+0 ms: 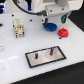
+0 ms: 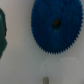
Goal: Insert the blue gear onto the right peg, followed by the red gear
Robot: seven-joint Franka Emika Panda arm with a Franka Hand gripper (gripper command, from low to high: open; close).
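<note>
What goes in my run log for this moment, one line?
gripper: above blue gear, state unclear | red gear: on table | right peg: bare

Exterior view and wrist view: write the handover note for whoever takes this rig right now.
Tool: low over the blue gear; whether it is open or shut cannot be told, and no grasp shows.
Blue gear: flat on the white table, filling the wrist view.
Red gear: on the table just to the exterior view's right of the blue one.
Right peg: bare, upright on the black-bordered plate nearer the camera.
Done: nothing inserted.
Left: grasp the blue gear, seat it on the right peg, then the red gear.
</note>
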